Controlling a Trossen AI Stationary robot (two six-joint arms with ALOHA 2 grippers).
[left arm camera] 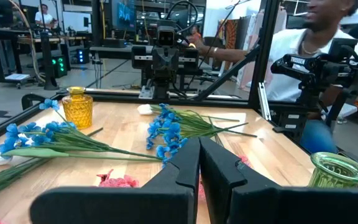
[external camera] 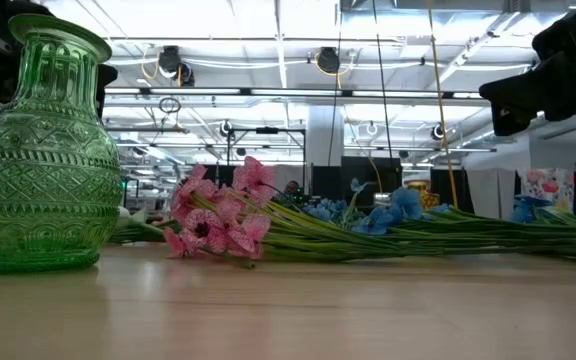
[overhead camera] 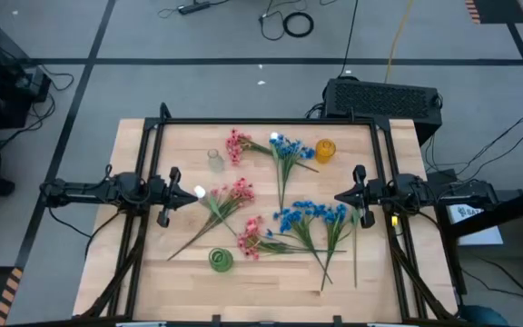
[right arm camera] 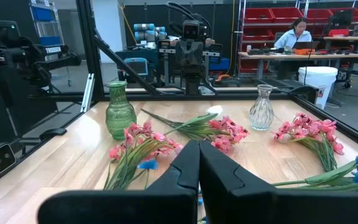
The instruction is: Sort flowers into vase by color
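Flowers lie flat on the wooden table (overhead camera: 134, 272): pink sprigs (overhead camera: 237, 145) (overhead camera: 232, 194) (overhead camera: 251, 238), blue sprigs (overhead camera: 287, 149) (overhead camera: 312, 216), and a white blossom (overhead camera: 199, 193) beside my left gripper. Three vases stand upright: clear (overhead camera: 214, 161), amber (overhead camera: 325, 150) and green (overhead camera: 221, 261). My left gripper (overhead camera: 178, 193) hovers shut at the table's left, pointing toward the middle. My right gripper (overhead camera: 341, 196) hovers shut at the right, facing it. The shut fingers of each show in the wrist views, left gripper (left arm camera: 199, 163) and right gripper (right arm camera: 199, 163).
A black frame (overhead camera: 261, 122) borders the table's far and side edges. A dark box (overhead camera: 384, 98) sits behind the far right corner. A person (left arm camera: 316, 56) sits beyond the table's right side. Bare wood lies along the near edge, around the green vase (external camera: 43, 150).
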